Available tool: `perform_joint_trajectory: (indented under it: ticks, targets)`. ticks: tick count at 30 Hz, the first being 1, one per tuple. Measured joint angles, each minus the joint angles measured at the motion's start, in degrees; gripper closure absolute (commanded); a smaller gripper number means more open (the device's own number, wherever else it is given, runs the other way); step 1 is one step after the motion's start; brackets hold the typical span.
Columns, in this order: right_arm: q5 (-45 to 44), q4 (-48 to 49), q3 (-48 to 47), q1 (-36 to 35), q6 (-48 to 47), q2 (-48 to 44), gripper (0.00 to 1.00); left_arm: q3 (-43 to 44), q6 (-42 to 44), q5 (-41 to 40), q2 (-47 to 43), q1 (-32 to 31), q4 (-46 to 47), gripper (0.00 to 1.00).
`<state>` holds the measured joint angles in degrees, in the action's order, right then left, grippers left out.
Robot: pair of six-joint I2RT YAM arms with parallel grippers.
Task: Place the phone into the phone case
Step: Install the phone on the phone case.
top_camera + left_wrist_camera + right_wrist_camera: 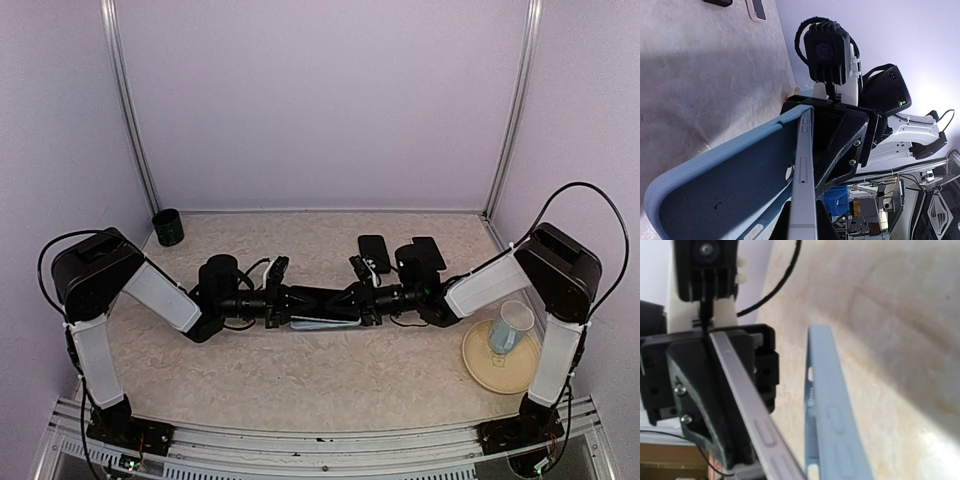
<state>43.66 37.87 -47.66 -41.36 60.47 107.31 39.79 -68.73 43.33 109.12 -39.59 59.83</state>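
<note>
Marbled tabletop [300,385], left tool [305,300] clamped on phone [751,410], case [827,405] edge beside, slightly apart — right tool [352,298] unclear

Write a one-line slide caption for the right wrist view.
Left gripper clamps the silver phone edge-on, blue phone case alongside.

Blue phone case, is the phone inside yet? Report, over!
Left fingers shut on silver-edged phone. Right fingers at its far end, grip unclear. Soft blue phone case alongside, not seated. Nothing blocking seen.

Phone [803,195] alongside case [730,192] at centre, cup [511,327] on plate [489,373] right
</note>
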Motion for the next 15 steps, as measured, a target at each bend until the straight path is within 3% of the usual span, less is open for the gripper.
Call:
perform_joint_trajectory:
  ticks: [15]
  targets:
    - [1.3,3.9,0.7,-0.2,-1.1,-0.1,0.88,0.0,-0.5,0.9,0.0,-0.3,0.8,0.78]
